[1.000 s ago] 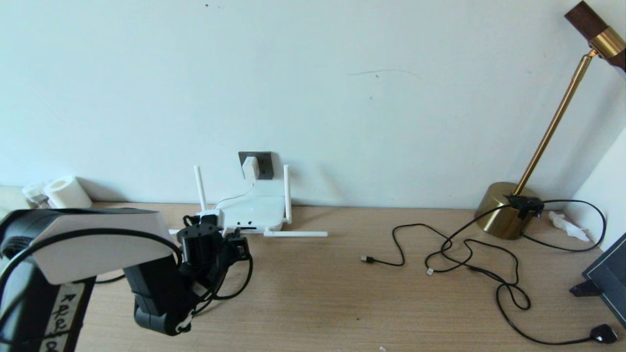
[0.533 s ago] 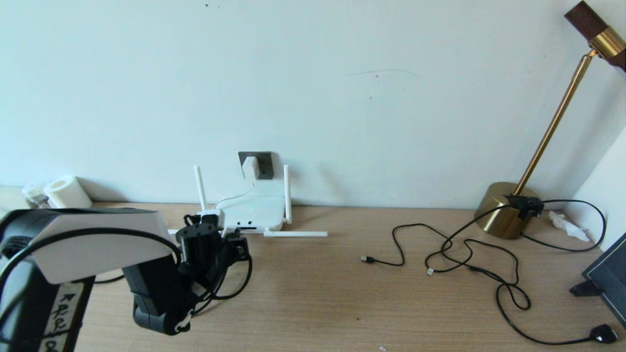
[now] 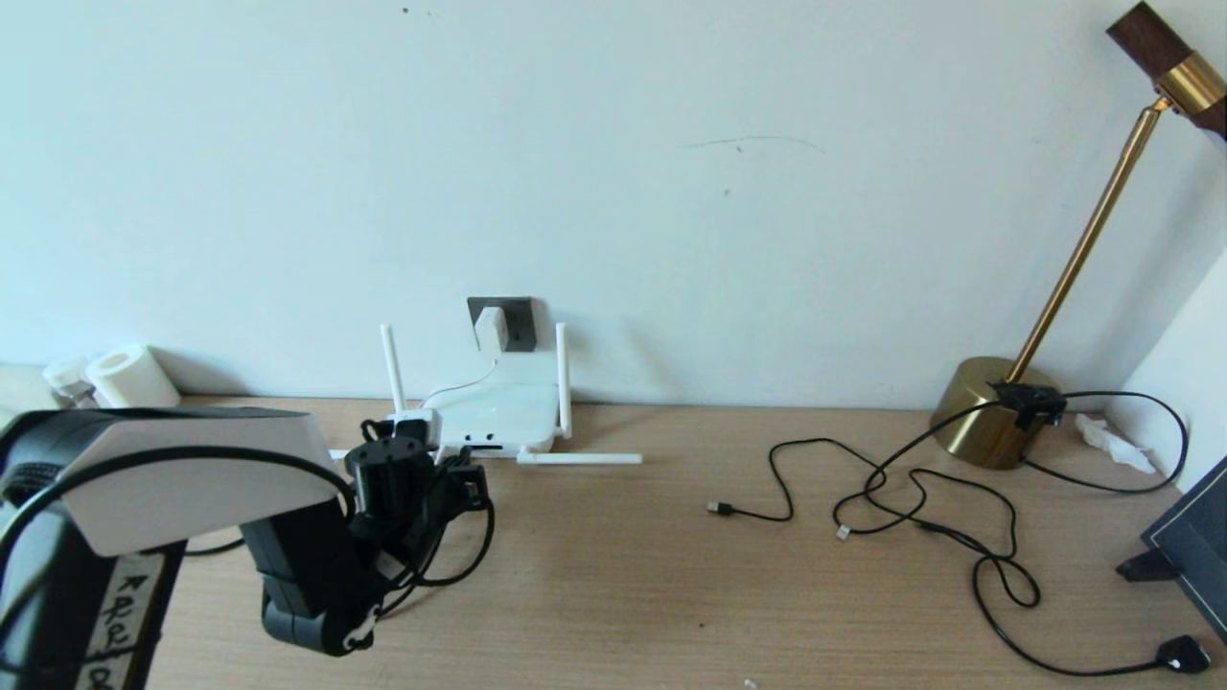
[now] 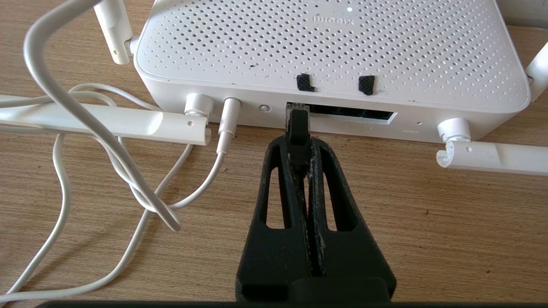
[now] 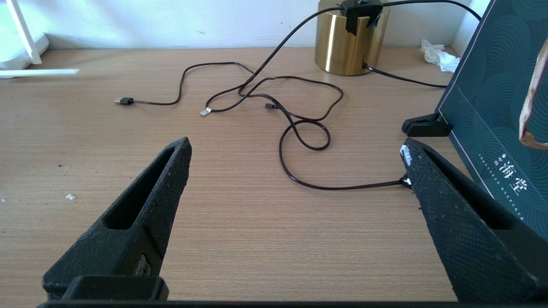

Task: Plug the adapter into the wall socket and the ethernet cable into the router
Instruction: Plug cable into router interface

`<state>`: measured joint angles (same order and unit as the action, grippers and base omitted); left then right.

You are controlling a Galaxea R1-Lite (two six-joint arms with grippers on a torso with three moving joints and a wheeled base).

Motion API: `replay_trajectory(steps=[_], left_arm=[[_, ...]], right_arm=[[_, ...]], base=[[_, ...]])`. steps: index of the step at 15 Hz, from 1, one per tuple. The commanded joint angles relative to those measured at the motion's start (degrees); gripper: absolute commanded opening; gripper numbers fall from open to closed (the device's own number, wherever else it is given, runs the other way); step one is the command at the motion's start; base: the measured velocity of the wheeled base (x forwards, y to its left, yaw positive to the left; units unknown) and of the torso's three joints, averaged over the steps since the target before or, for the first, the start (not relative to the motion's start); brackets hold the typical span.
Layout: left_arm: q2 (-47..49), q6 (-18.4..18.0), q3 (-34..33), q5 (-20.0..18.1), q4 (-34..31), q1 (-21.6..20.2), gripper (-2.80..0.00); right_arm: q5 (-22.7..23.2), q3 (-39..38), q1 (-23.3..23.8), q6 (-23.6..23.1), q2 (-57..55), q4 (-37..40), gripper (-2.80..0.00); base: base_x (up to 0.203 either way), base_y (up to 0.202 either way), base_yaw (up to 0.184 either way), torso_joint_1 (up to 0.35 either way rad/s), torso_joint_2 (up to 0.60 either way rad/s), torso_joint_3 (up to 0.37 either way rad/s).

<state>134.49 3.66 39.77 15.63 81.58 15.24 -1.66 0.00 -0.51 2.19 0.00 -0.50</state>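
My left gripper (image 4: 298, 160), clamped on the ethernet cable (image 4: 297, 128), has its plug at the router (image 4: 329, 55) port, frame centre; next, push straight in.

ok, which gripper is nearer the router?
Left. The left gripper is at the router's front ports, shut on the ethernet cable. The right gripper is open, away near the lamp's cables.

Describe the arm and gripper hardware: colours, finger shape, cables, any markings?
The left arm has a white shell over black joints, a looping black cable, and a handwritten white label low on the link. The left gripper and right gripper carry matte black, rough-textured tapering fingers with slotted cut-outs. The right arm itself is out of view.
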Motion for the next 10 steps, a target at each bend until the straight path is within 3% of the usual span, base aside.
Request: replay_trajectory(steps=[1, 10], left_arm=[[0.1, 0.0, 0.2, 0.1, 0.5, 0.1, -2.80], [-0.3, -0.1, 0.2, 0.1, 0.5, 0.6, -2.80]], right_arm=[[0.0, 0.0, 0.0, 0.0, 0.0, 0.0, 0.00], [0.0, 0.0, 0.0, 0.0, -0.1, 0.0, 0.00]], base=[[0.000, 0.000, 0.000, 0.000, 0.00, 0.000], [0.000, 0.000, 0.000, 0.000, 0.00, 0.000]])
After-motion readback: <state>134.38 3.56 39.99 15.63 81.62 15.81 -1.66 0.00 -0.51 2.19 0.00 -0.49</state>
